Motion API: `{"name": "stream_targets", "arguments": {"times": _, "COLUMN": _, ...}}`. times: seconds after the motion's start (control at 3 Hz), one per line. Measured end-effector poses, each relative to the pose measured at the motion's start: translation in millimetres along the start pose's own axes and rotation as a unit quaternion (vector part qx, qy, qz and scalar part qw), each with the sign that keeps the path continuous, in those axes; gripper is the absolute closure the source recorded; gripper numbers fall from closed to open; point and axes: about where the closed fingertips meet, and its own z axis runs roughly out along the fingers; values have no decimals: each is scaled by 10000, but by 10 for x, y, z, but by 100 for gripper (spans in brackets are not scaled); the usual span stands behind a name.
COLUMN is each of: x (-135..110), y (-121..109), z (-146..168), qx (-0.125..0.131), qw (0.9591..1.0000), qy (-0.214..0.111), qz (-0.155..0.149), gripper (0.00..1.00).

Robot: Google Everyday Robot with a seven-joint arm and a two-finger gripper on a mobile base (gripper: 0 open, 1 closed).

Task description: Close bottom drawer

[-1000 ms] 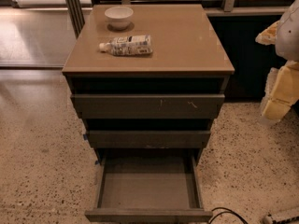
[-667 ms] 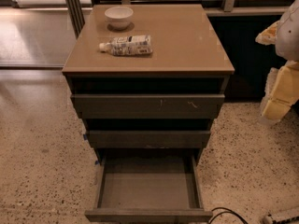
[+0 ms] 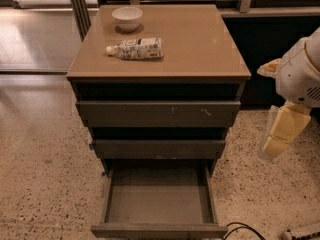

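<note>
Drawers sit three high under the surface (image 3: 200,39), which bears a bowl (image 3: 127,17) and bottle (image 3: 136,49). The bottom drawer (image 3: 159,201) is pulled far out. The tool (image 3: 274,144) hangs at right, apart, holding nothing; it is fully open.

Matt grey-brown drawers under a glossy tan top.
The bottom drawer (image 3: 159,230) is dull, matt and plain; the widest drawer front (image 3: 158,114) carries pale scratches. The cabinet top (image 3: 195,44) is smooth and shiny. The bowl (image 3: 127,18) looks glazed white, the bottle (image 3: 136,49) plastic with a printed label. The floor (image 3: 40,174) is polished speckled stone. At the right edge, beside the cabinet, the gripper (image 3: 272,149) looks like pale yellow plastic.
</note>
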Motion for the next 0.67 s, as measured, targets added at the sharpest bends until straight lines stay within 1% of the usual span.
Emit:
{"name": "stream_targets", "arguments": {"times": 0.33, "x": 29, "y": 180, "z": 488, "qx": -156, "qw": 9996, "qy": -219, "qz": 90, "gripper": 0}}
{"name": "stream_targets", "arguments": {"times": 0.67, "x": 76, "y": 385, "z": 942, "qx": -279, "qw": 9991, "qy": -241, "qz": 201, "gripper": 0}}
